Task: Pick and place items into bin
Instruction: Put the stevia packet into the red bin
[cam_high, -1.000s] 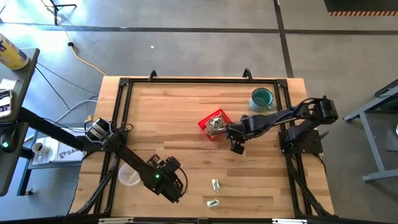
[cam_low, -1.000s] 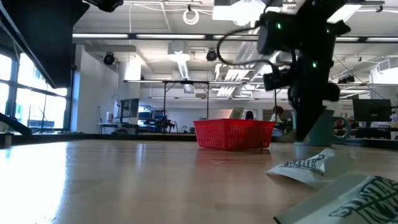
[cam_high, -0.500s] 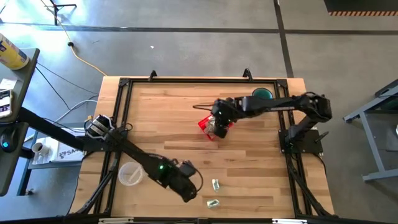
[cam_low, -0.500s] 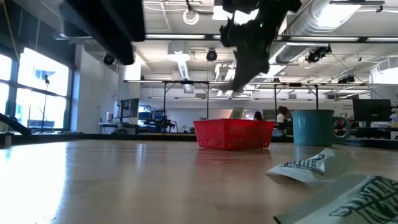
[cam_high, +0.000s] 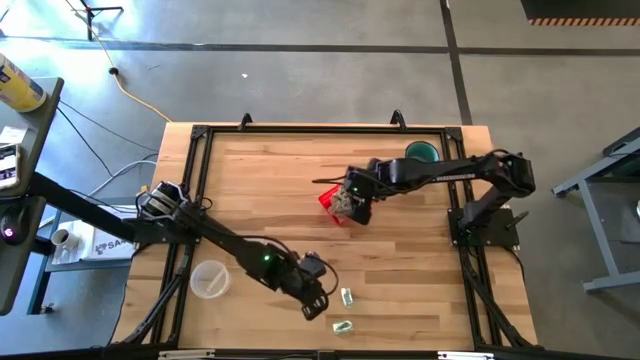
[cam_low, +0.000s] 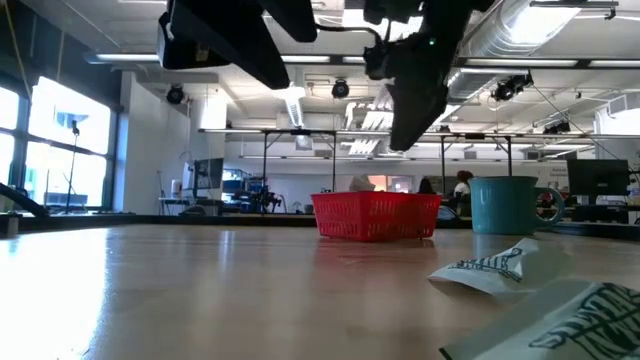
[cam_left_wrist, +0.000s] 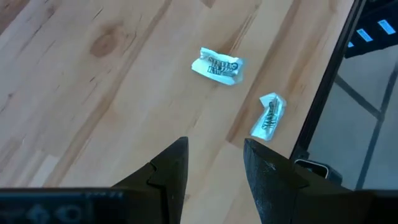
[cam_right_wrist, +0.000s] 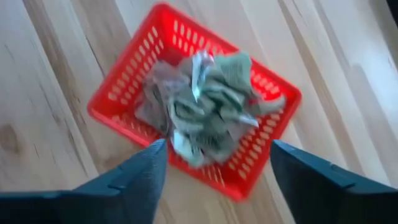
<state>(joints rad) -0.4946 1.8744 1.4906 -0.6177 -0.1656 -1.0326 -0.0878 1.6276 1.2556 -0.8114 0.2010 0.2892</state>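
low view: two wrapped pieces are lying nearest on the table. left gripper is being held w/ fingers apart above the table near them. farther back, right gripper, spread wide & empty, is being held over the red basket, heaped w/ pieces.

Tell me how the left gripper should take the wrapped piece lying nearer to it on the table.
Come straight down from above with the left gripper, open as it is now. The nearer wrapped piece lies flat on the table, crinkled, longer one way than the other. Probably best to close the fingers across its short width at the middle. The second wrapped piece lies apart, so it should not interfere.
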